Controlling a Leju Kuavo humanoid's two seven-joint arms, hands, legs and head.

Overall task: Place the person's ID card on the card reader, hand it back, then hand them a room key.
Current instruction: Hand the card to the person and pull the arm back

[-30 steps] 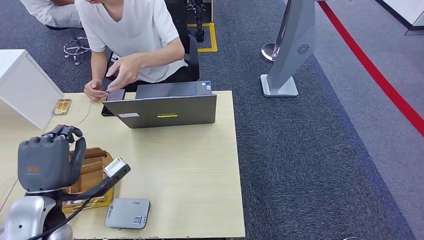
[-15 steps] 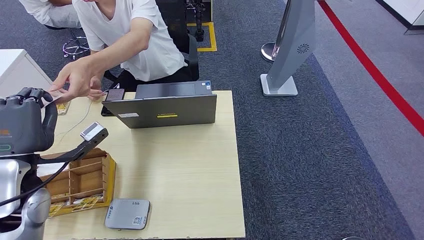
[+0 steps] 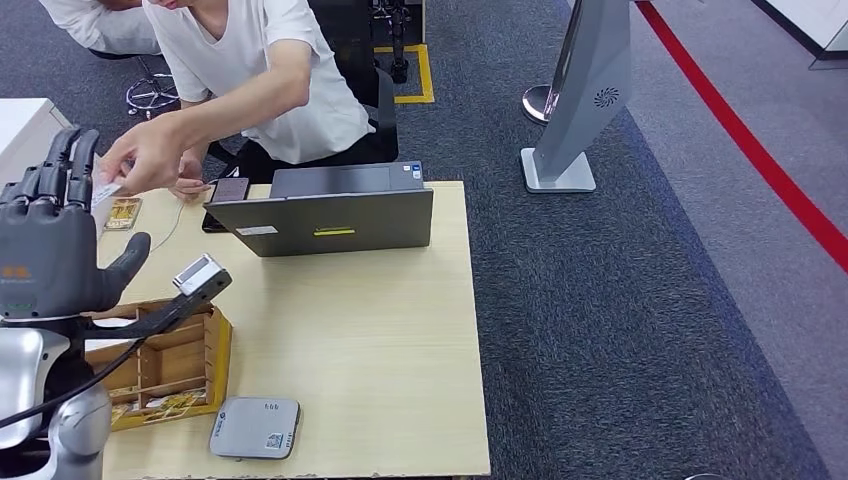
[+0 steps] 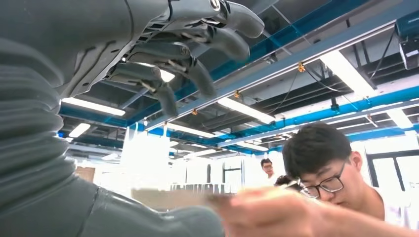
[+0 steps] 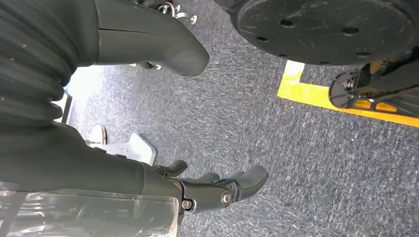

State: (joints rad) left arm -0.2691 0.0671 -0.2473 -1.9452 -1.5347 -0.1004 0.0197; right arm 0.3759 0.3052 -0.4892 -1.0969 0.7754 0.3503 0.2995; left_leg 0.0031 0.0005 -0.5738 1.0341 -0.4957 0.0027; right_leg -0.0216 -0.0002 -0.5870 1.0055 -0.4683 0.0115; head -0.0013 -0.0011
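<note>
Wooden surface (image 3: 380, 330), left frame: left hand (image 3: 48, 250) risen, fingers now spread; person's hand (image 3: 150, 155) takes card (image 3: 106, 190). Handover underway.

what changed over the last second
The left hand rose from over the wooden tray toward the person and opened its fingers. The person's hand reached out and now holds the card at its fingertips. The card reader and laptop stayed put.

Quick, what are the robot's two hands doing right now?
Left hand: open, fingers spread, holding nothing; a person's hand has the card.
Right hand: holds nothing, fingers loosely apart.
</note>
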